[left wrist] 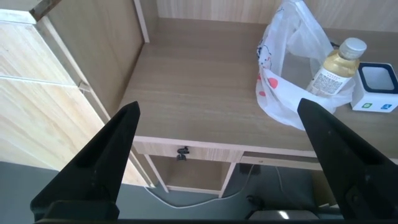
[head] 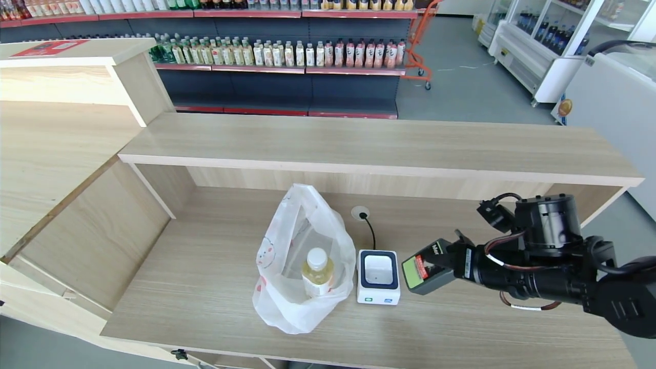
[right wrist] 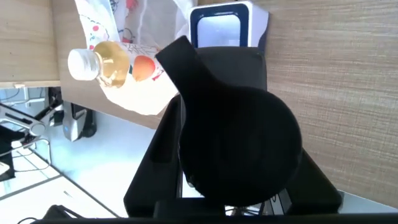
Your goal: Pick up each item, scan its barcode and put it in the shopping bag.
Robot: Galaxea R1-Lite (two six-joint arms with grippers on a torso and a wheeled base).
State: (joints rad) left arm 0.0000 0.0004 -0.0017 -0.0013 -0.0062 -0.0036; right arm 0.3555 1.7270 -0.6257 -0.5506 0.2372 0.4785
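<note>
Head view: the right gripper [head: 447, 258] is clamping a dark box [head: 421, 268] with a green-and-red label, holding it just beside the barcode scanner [head: 378, 277]. A yellow drink bottle [head: 317, 272] is standing inside the white shopping bag [head: 279, 302] on the counter [head: 195, 287]. Left wrist view: the left gripper [left wrist: 219, 109] is hanging wide open and empty over the counter's front edge. Right wrist view: the scanner is sitting just beside the bag.

White shopping bag [head: 279, 287], bottle [head: 317, 274] upright inside, scanner [head: 378, 277] just beside it, green-labelled box [head: 417, 272] in right gripper [head: 445, 259]
</note>
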